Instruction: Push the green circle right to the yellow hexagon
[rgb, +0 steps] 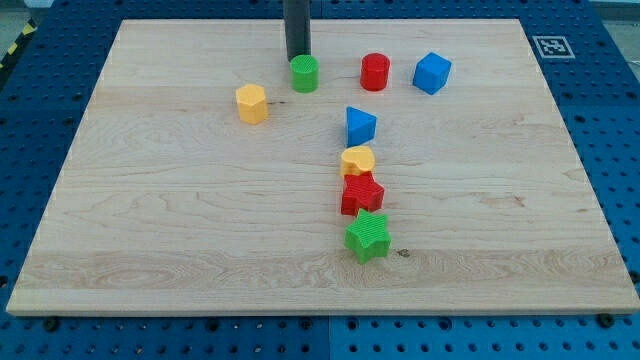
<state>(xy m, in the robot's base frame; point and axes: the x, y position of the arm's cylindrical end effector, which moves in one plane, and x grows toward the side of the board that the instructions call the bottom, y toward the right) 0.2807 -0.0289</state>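
Upright green circle (305, 73) just below my tip (297, 58)

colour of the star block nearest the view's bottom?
Green: the green star, clearest in the camera view, just below the red star.

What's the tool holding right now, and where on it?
Nothing is held. My tip has no jaws; it sits just above the green circle in the view, at its upper-left edge.
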